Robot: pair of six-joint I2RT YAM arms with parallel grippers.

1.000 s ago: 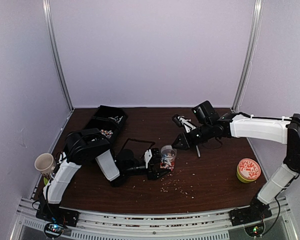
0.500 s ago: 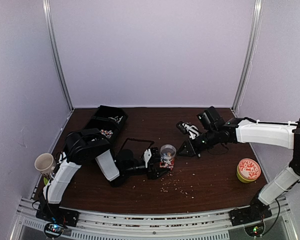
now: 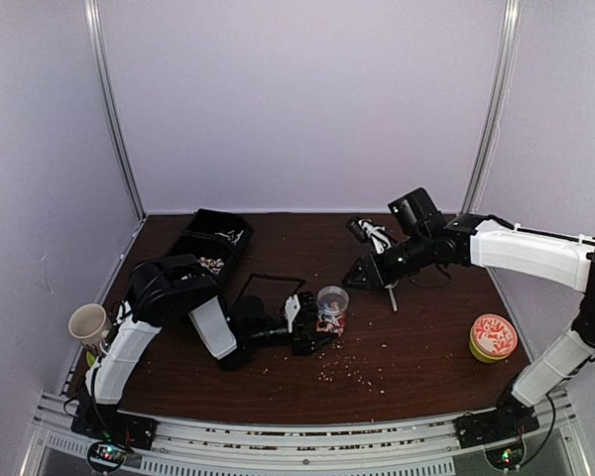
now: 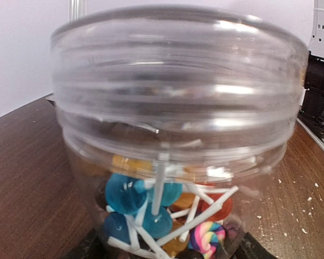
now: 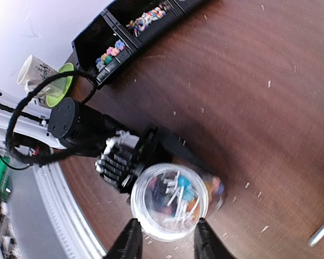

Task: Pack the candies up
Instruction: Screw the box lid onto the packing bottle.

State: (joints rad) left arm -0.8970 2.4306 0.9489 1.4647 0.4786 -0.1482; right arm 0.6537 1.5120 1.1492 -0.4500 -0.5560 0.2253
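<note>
Clear plastic jar [image 3: 332, 300], centre of the top view, sits clenched in the left tool [image 3: 319, 325], candies [image 4: 124, 194] inside. Right tool [image 5: 166, 222] beside its mouth has just parted, empty; probably a piece dropped in.

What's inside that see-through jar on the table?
Lollipops: blue ones, orange ones and a rainbow swirl, with white sticks crossing, lie in the lower part of the jar. Those at the back and underneath are covered by the front ones, so they cannot be counted.
</note>
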